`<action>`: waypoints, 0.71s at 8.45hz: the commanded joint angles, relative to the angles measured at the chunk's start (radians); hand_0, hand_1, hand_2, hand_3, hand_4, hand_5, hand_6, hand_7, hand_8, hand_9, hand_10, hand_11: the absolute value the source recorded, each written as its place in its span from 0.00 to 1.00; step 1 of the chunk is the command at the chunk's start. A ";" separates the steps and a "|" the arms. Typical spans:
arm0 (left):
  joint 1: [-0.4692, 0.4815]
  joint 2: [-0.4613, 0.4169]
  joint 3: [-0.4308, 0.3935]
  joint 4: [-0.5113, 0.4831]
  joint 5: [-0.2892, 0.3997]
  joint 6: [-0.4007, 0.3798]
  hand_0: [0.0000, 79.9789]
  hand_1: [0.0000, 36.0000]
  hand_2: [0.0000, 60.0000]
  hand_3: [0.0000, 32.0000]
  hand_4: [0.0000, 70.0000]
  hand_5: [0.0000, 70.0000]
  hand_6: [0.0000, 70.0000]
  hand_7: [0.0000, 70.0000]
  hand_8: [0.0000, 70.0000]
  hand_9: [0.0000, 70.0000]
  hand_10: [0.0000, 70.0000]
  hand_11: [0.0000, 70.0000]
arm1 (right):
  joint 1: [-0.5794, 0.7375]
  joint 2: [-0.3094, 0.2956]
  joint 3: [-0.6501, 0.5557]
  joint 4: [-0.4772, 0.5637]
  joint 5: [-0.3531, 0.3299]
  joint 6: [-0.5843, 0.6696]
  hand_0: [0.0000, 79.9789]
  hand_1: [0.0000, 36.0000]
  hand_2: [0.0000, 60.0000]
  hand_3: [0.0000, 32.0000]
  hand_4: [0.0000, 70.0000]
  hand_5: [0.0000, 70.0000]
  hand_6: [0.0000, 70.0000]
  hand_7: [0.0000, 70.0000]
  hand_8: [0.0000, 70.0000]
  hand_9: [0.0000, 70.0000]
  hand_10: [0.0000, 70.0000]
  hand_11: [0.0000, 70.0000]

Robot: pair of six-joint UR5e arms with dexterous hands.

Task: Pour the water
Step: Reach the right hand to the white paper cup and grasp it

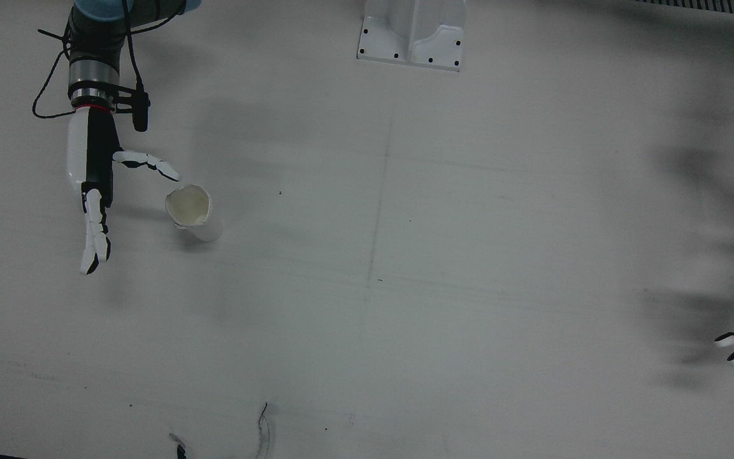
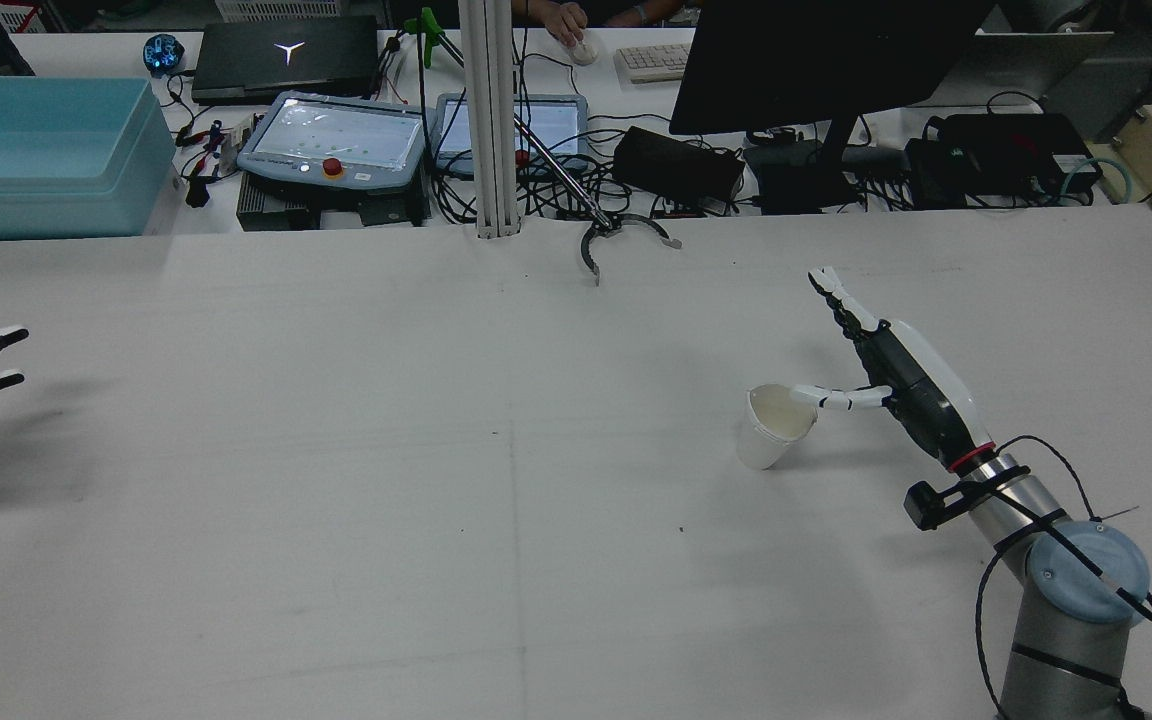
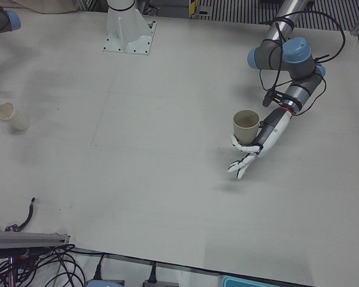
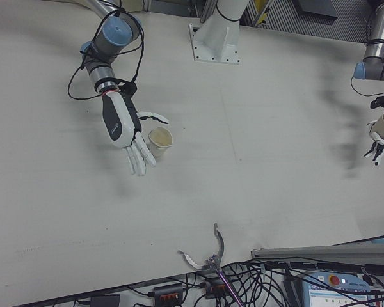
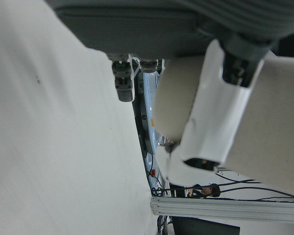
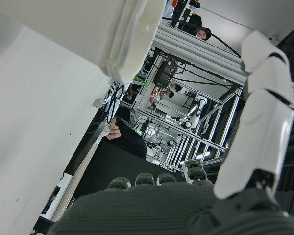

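A white paper cup [image 1: 192, 213] stands on the table in front of my right arm; it also shows in the rear view [image 2: 774, 425] and the right-front view [image 4: 160, 141]. My right hand [image 1: 94, 210] is open beside it, fingers stretched out flat, with the thumb reaching to the cup's rim. I cannot tell whether the thumb touches it. My left hand [image 3: 251, 149] is shut on a tan paper cup [image 3: 246, 125] and holds it upright above the table. The left hand view shows the thumb across this cup [image 5: 264, 122]. Both cups look empty.
A white pedestal base [image 1: 413, 35] is bolted at the robot's side of the table. A black claw tool [image 2: 616, 235] lies at the operators' edge. Beyond it are a blue bin [image 2: 36, 150], a monitor and cables.
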 commanded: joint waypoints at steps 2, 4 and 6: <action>0.002 0.001 0.022 -0.003 0.000 0.004 1.00 1.00 1.00 0.00 1.00 1.00 0.20 0.15 0.07 0.01 0.16 0.28 | -0.066 -0.001 -0.031 0.038 0.101 -0.004 0.62 0.61 0.32 0.03 0.00 0.07 0.00 0.00 0.01 0.00 0.00 0.00; 0.002 -0.001 0.041 -0.014 0.000 0.004 1.00 1.00 1.00 0.00 1.00 1.00 0.21 0.15 0.07 0.01 0.16 0.28 | -0.086 0.037 -0.127 0.048 0.101 0.007 0.55 0.44 0.35 0.03 0.00 0.04 0.00 0.00 0.02 0.00 0.00 0.00; 0.002 -0.007 0.050 -0.017 0.000 0.006 1.00 1.00 1.00 0.00 1.00 1.00 0.21 0.15 0.07 0.01 0.16 0.28 | -0.105 0.075 -0.182 0.046 0.101 0.076 0.53 0.42 0.35 0.11 0.00 0.04 0.00 0.00 0.01 0.00 0.00 0.00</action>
